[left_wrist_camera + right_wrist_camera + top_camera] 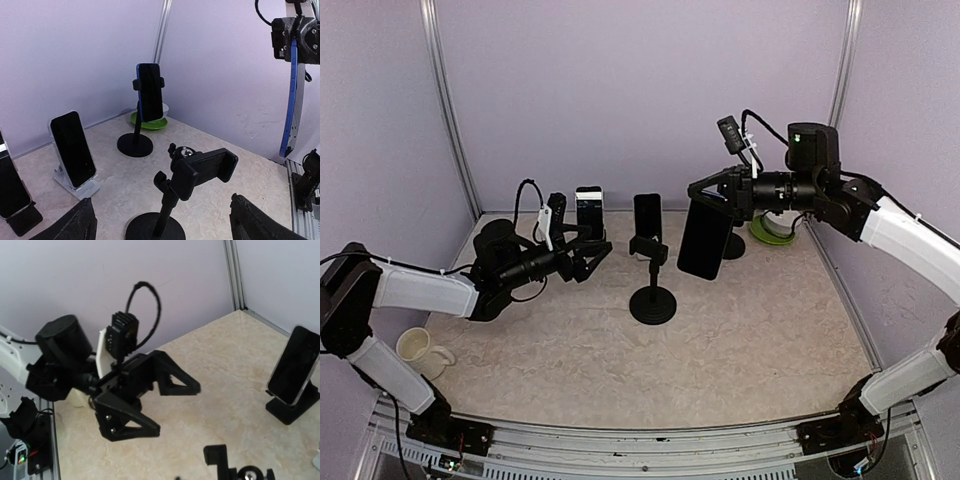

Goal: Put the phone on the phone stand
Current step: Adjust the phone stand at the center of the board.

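Beige marbled tabletop (pixel 750 340) under lilac walls (pixel 620 100), black slab phone with blue edge (pixel 705 237) hanging upright below the clenched right gripper (pixel 715 195), off the surface, black clamp phone stand (pixel 650 250) empty, between that gripper and the splayed, unladen left gripper (pixel 593 255)

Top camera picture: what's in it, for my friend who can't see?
The right fingers hold a phone up beside an empty stand in the middle. The left fingers are open on its other side. Two more phones stand at the back.

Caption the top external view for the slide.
Right tool holds a phone near the empty phone stand; left tool open.
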`<action>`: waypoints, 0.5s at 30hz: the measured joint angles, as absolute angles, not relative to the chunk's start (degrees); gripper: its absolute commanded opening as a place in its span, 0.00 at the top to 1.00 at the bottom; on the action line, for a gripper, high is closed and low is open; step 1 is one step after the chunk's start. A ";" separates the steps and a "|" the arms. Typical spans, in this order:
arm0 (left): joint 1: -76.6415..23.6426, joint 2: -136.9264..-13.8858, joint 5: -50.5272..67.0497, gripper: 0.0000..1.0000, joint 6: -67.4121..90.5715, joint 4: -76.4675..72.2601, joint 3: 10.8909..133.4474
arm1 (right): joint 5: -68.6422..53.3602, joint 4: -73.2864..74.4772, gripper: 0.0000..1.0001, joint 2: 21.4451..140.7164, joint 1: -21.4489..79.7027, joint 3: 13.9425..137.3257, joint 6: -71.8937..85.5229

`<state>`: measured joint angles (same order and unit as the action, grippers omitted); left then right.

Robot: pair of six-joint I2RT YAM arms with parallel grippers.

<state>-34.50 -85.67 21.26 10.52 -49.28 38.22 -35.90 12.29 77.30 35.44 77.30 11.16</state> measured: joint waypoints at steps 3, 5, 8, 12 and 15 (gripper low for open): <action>-34.41 -89.38 26.55 0.12 10.48 -50.85 41.01 | -35.79 12.64 1.00 76.82 35.42 76.66 11.18; -34.28 -91.79 29.78 0.13 10.48 -51.66 42.85 | -35.70 12.62 1.00 76.51 35.42 76.14 11.20; -33.93 -95.11 34.57 0.13 10.24 -52.75 45.43 | -35.51 12.88 1.00 75.83 35.40 75.24 11.25; -33.28 -97.76 38.52 0.13 9.85 -52.95 48.18 | -35.20 13.26 1.00 74.96 35.33 74.28 11.44; -33.04 -99.81 41.63 0.14 9.69 -52.86 50.96 | -35.11 13.45 1.00 74.41 35.33 73.93 11.57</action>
<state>-33.04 -99.81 41.63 9.69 -52.86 50.96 -35.11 13.45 74.41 35.33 73.93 11.57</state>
